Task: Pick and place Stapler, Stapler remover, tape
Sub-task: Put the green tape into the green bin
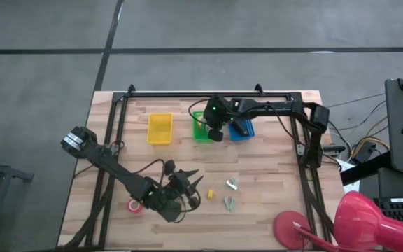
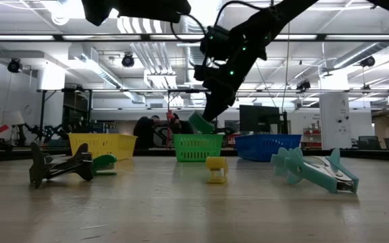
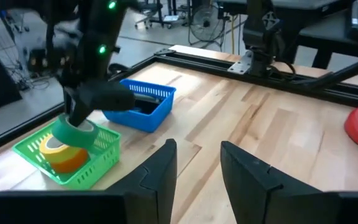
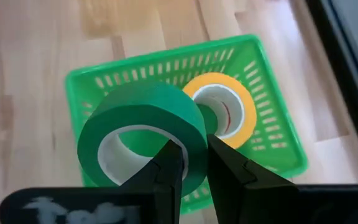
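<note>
My right gripper (image 4: 197, 165) holds a green tape roll (image 4: 143, 134) over the green basket (image 1: 201, 130), in which a yellow tape roll (image 4: 224, 109) lies flat. A red tape roll (image 1: 134, 206) lies on the table near the left arm. A dark oblong stapler (image 3: 143, 99) lies in the blue basket (image 1: 241, 130). Teal staple removers (image 1: 231, 184) (image 2: 313, 172) and a dark one (image 2: 59, 165) lie on the table. My left gripper (image 3: 197, 168) hovers open and holds nothing near the front of the table. My right gripper pinches the green roll's wall (image 4: 191, 146), with one finger (image 4: 169, 168) inside the ring's open centre and the other (image 4: 229, 168) outside. The fingers slant down from above. The roll hangs tilted just above the green basket's rim (image 2: 198, 138).
A yellow basket (image 1: 159, 128) stands left of the green one. A small yellow piece (image 1: 210, 194) lies mid-table. A red rounded object (image 1: 359, 220) sits at the front right corner. A black frame (image 1: 215, 93) runs along the table's far edge.
</note>
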Motion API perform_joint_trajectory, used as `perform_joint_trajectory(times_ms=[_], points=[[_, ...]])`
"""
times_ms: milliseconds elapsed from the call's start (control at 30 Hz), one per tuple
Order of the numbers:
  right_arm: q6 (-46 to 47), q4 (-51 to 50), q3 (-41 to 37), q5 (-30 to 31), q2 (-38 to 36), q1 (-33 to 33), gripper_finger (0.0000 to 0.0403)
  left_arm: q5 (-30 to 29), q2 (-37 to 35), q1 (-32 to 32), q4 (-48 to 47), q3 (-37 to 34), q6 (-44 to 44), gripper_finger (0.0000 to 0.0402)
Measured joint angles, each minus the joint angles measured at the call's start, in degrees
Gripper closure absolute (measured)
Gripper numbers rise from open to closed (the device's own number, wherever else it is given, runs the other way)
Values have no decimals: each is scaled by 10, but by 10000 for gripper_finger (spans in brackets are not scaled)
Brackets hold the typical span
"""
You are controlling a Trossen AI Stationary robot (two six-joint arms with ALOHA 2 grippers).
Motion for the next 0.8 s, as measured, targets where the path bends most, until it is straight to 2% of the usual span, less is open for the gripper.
perform_joint_trajectory(times_ms=[300, 533, 633, 800], points=[[-22, -62, 47, 0, 55, -1, 349, -19, 0, -9, 1, -1, 4, 273], [-32, -62, 52, 0, 66, -1, 346, -20, 0, -9, 1, -2, 12, 273], [-40, -64, 52, 0, 65, -1, 328, -24, 0, -9, 1, -2, 13, 273], [-54, -78, 52, 0, 57, 0, 274, -25, 0, -9, 1, -2, 14, 273]])
